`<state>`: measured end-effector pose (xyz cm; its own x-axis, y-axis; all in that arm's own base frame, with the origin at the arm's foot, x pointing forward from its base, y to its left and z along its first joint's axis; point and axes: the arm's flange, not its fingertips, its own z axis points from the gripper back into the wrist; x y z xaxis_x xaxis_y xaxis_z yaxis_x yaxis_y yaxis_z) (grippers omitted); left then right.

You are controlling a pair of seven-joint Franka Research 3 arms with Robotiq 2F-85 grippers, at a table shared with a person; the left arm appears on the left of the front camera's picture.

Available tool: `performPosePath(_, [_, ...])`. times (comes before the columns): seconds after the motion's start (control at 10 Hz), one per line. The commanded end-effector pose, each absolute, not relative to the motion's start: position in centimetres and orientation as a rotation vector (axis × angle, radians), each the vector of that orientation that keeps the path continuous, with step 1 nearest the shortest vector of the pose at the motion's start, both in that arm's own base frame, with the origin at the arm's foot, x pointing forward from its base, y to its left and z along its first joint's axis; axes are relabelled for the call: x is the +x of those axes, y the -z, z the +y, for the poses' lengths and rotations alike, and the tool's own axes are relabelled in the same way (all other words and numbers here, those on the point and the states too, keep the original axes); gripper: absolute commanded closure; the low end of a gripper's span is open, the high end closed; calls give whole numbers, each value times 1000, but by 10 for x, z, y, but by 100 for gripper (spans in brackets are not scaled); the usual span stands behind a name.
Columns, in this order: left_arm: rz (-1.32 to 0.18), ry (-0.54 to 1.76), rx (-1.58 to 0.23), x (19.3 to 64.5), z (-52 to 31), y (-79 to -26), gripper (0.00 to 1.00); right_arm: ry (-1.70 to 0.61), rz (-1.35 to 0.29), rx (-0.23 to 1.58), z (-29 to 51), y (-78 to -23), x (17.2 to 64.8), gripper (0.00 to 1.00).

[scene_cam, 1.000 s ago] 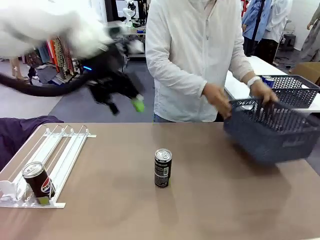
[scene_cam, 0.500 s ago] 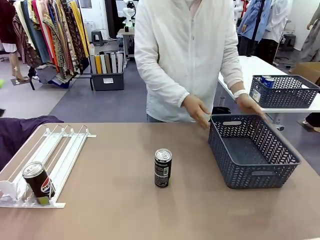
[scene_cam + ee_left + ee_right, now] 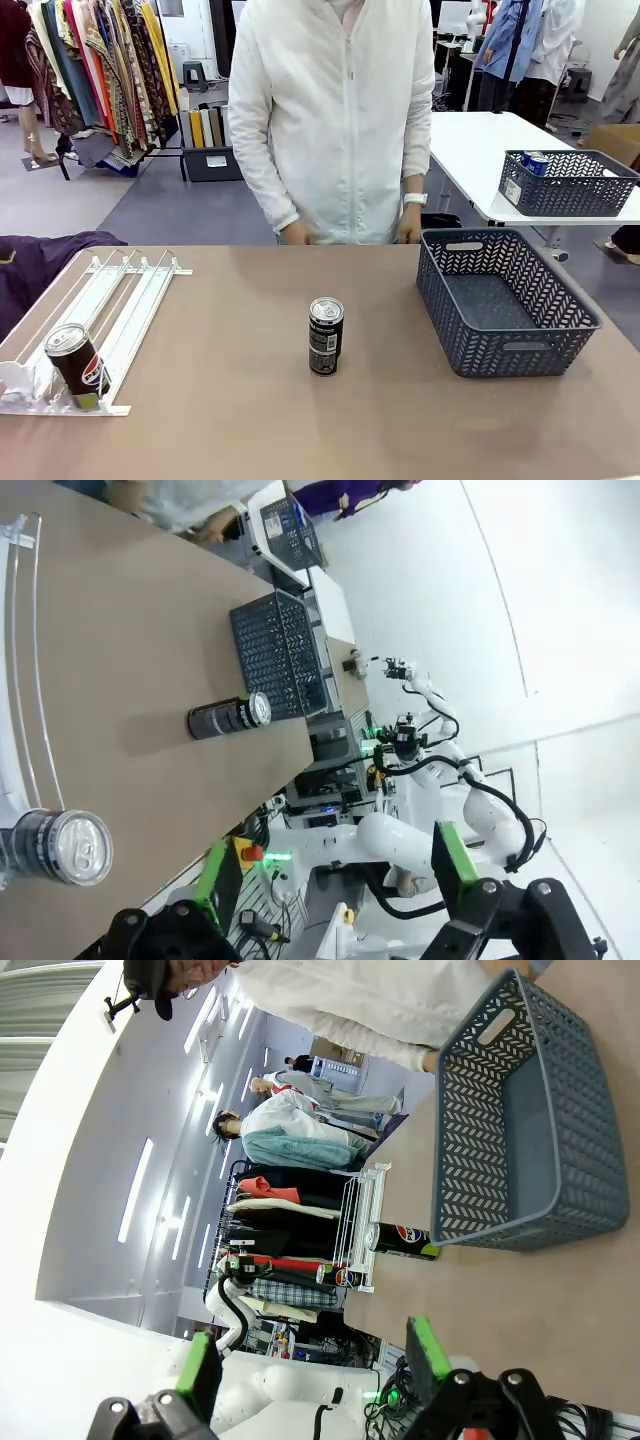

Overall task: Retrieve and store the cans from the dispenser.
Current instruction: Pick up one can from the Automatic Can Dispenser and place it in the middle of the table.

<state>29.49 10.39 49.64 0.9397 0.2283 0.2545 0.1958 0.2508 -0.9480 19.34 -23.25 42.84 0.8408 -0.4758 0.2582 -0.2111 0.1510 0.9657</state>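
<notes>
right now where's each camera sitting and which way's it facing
front: between the arms, faces across the table to the person opposite.
left wrist: rolled sideways, faces the black can and the grey basket; left jaws open below.
right wrist: rolled sideways, faces the grey basket; right jaws open below.
shared: all three show the black can mid-table.

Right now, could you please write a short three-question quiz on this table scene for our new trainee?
1. True or false: the grey basket on the brown table holds a can.
2. Where does the black can stand? A: in the dispenser. B: upright, mid-table. C: inside the basket.
3. How many cans sit in the dispenser?
Key: 1 false, it is empty; 2 B; 3 one, the dark can at the near stops.
</notes>
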Motion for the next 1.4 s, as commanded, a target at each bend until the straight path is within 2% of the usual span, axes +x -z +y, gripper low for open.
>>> performPosePath(0.0, [-414,-18,-1328,284,114,-503,0,193,-624,1439,-231,-432,196,0])
performPosePath(1.0, [-391,-38,-1316,284,114,-501,0,193,-624,1439,-231,-432,196,0])
performPosePath(1.3, [-361,-84,-939,295,56,-547,0,193,-624,1439,-231,-432,196,0])
